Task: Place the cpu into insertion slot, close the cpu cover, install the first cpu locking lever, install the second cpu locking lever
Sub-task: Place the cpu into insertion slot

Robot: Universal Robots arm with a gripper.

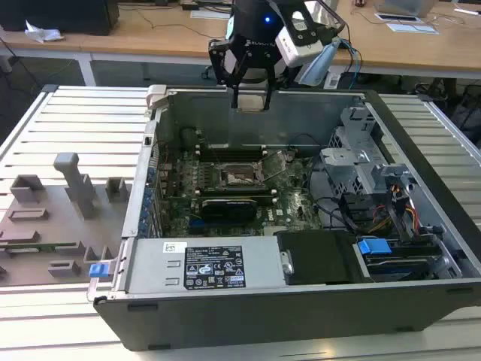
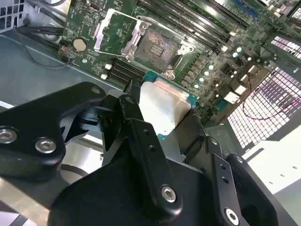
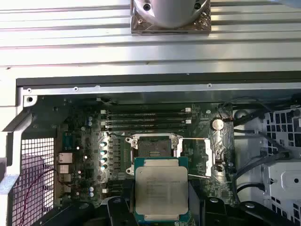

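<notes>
Silver-grey metal sits between the black fingers (image 2: 141, 136): the gripper (image 2: 162, 113) is clamped on the cpu (image 2: 164, 106) by two opposite edges. The chip lies flat with its metal top up and a thin green rim showing around it.

Beyond the chip, the insertion slot (image 3: 153, 147) lies bare, its dark contact field uncovered. The cpu is apart from it and not seated. Just beside the socket, the cpu cover (image 3: 200, 155) is swung open, resting on the green motherboard (image 3: 89, 141). The thin wire locking levers (image 3: 195, 138) look released rather than hooked down, though they are too fine to be sure. Past the socket run the long black memory slots (image 3: 146, 120), then the wall of the computer case (image 1: 301, 316), which rests on a slatted table (image 1: 75, 120).

By my reading, none of the four steps is done. The chip is in hand but not placed, the cover is open, and both levers remain to be set.

The first wrist view looks straight down, so it shows how the chip's outline lines up with the socket. The second wrist view comes in at a slant and shows the fingers bearing on the chip's edges. The exterior view gives the height: the gripper hangs up near the case's rim, well above the board.
</notes>
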